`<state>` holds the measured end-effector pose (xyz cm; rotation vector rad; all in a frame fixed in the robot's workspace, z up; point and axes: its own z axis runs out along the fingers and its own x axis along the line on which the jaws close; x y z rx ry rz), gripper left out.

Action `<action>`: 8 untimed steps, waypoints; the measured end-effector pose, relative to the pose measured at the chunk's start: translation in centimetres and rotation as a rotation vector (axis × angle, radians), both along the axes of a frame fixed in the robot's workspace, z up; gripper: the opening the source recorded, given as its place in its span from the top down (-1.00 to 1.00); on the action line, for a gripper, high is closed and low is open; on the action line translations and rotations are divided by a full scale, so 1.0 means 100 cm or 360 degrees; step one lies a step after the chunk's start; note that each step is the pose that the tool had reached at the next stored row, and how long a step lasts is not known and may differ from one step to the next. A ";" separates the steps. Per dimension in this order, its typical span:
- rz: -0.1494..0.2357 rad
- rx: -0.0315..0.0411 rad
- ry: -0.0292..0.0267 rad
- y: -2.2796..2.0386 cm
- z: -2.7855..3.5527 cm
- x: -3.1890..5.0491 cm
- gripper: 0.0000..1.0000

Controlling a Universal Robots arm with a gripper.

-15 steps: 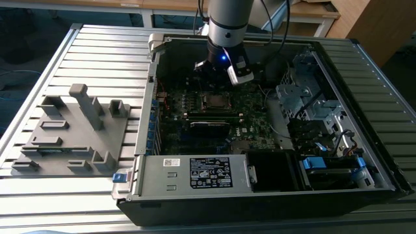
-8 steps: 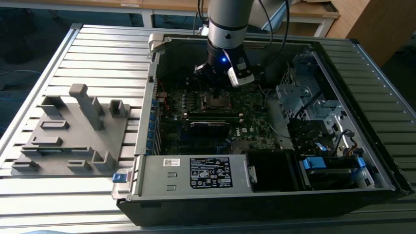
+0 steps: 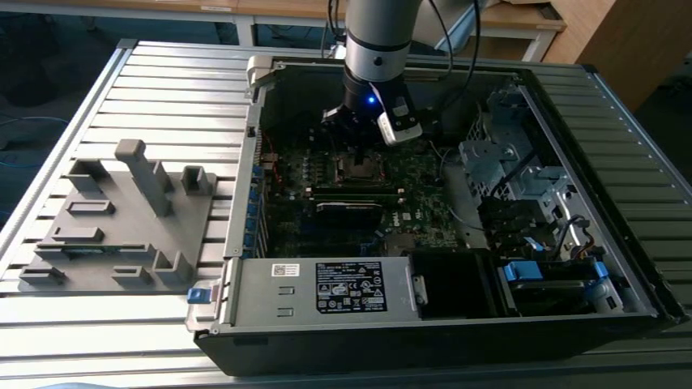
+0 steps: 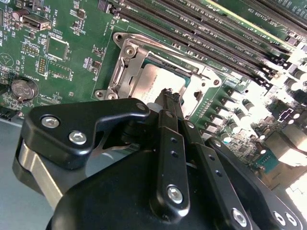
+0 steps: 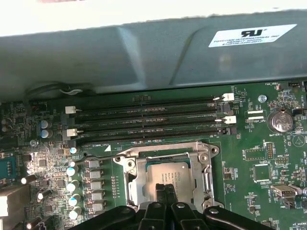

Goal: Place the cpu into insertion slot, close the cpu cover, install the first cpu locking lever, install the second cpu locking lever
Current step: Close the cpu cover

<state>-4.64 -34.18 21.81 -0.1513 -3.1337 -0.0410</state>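
Wooden desks (image 3: pixel 519 18) are being glimpsed beyond the far edge of a slatted metal table (image 3: pixel 162 73), by which everything else is being carried. Toward the table's edge at the exterior view's left, a grey moulded fixture (image 3: pixel 119 219) with upright posts is being supported flat on the slats. Just beside it, across the middle and toward the exterior view's right, an open computer case (image 3: pixel 232 267) is being laid on its side, and a labelled grey power supply box (image 3: pixel 324 288) is being housed along its near wall. The arm (image 3: pixel 378 40) is being held down into the case from the table's far edge. In both wrist views the gripper (image 5: pixel 165 188) (image 4: pixel 170 98) is being held directly over the green circuit board (image 5: pixel 259 187), with its jaws being kept together and nothing between them. The tips are being pressed against, or held just above, the cpu (image 5: pixel 165 172); which of the two cannot be told. The cpu is being seated in the insertion slot (image 5: pixel 121 163), and the cpu cover (image 5: pixel 168 154) is being shown lying flat around it, with the chip's silver top being framed by the cover's window. Long black memory slots (image 5: pixel 148 124) are being seen just beyond the socket, and a coin battery (image 5: pixel 280 120) is being seen further along the board.
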 end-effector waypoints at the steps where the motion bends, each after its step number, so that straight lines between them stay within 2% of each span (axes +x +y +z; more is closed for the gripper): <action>1: 0.0000 0.0000 0.00000 0.0000 0.0000 0.0000 0.80; 8: 0.0000 0.0000 0.00000 0.0000 0.0000 0.0000 0.80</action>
